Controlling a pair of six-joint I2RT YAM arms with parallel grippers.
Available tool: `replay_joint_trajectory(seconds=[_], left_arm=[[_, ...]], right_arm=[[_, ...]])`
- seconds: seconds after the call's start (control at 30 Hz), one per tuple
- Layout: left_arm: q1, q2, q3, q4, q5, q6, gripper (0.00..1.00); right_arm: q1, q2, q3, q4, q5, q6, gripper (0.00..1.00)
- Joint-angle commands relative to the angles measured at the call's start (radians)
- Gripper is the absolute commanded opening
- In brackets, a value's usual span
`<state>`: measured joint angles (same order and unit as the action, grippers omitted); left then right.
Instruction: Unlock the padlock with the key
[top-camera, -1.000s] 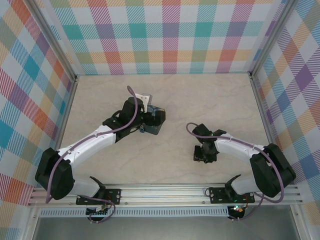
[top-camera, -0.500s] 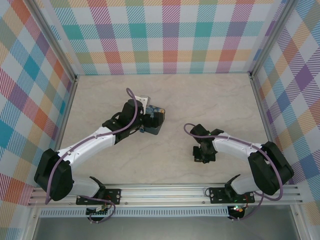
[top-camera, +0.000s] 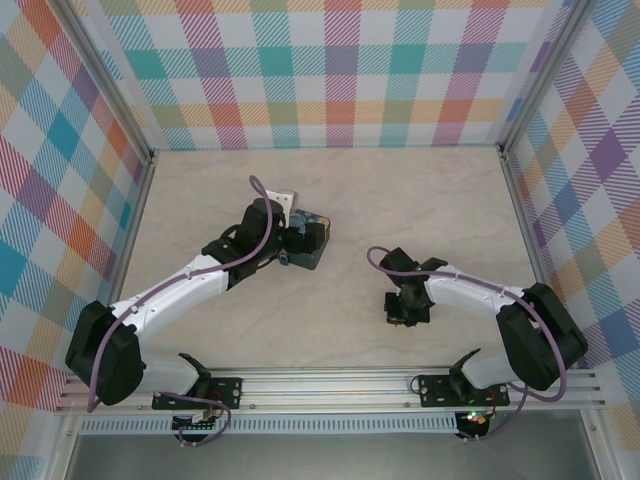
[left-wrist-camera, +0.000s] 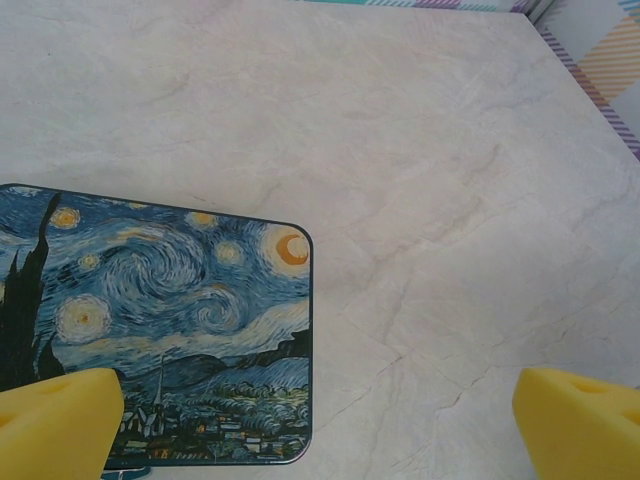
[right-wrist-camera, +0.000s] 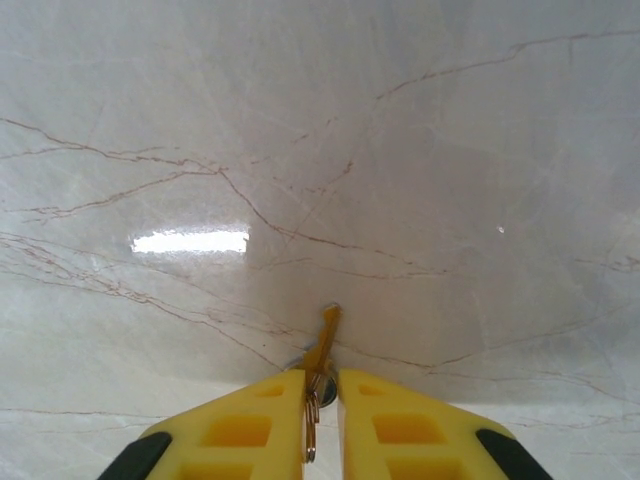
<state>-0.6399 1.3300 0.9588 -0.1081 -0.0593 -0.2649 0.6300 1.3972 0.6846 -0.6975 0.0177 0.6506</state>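
- A pale, marble-patterned table (top-camera: 420, 200) is boxed in by walls (top-camera: 340, 80) of bright check pattern.
- The left arm (top-camera: 180, 290) stretches forward and to the right from its base, with its wrist over a box (left-wrist-camera: 170, 320) painted with a swirling starry night sky.
- The left gripper (left-wrist-camera: 320, 425) hangs above the table with its yellow fingers (left-wrist-camera: 55, 425) spread wide apart. One is over the box's near edge and the other over bare table, and they hold nothing.
- The right arm (top-camera: 480, 295) folds back to the left, its wrist low over the table, well apart from the box.
- The right gripper (right-wrist-camera: 320, 385) has its fingers (right-wrist-camera: 250, 420) pressed nearly together, still closing around the key (right-wrist-camera: 323, 345).
- The key is slim and brassy, and its blade pokes out ahead of the fingertips towards the table. A small metal ring (right-wrist-camera: 312, 415) hangs in the slit between the fingers.
- A small blue speck that looks like the padlock (top-camera: 286, 259) sits just beside the box's near-left corner, too small for detail.
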Motion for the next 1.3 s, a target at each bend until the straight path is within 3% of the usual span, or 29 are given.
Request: replay_joint_trajectory(seconds=[0.0, 0.37, 0.77, 1.03, 1.27], left_arm=[[-0.004, -0.028, -0.008, -0.028, -0.018, 0.022, 1.0], [-0.004, -0.076, -0.028, -0.029, -0.01, -0.013, 1.0], [-0.004, -0.118, -0.073, 0.017, 0.121, -0.29, 1.0], [-0.003, -0.085, -0.097, 0.116, 0.202, -0.75, 1.0], [0.003, -0.046, -0.164, 0.291, 0.228, -1.185, 0.88]], right_arm=[[0.008, -0.014, 0.006, -0.009, -0.01, 0.003, 0.13], [0.008, -0.076, -0.017, 0.085, -0.062, 0.002, 0.01], [0.008, -0.317, -0.011, 0.286, -0.053, -0.026, 0.0], [0.009, -0.322, 0.065, 0.403, -0.036, -0.134, 0.0], [0.008, -0.247, 0.143, 0.576, -0.058, -0.191, 0.0]])
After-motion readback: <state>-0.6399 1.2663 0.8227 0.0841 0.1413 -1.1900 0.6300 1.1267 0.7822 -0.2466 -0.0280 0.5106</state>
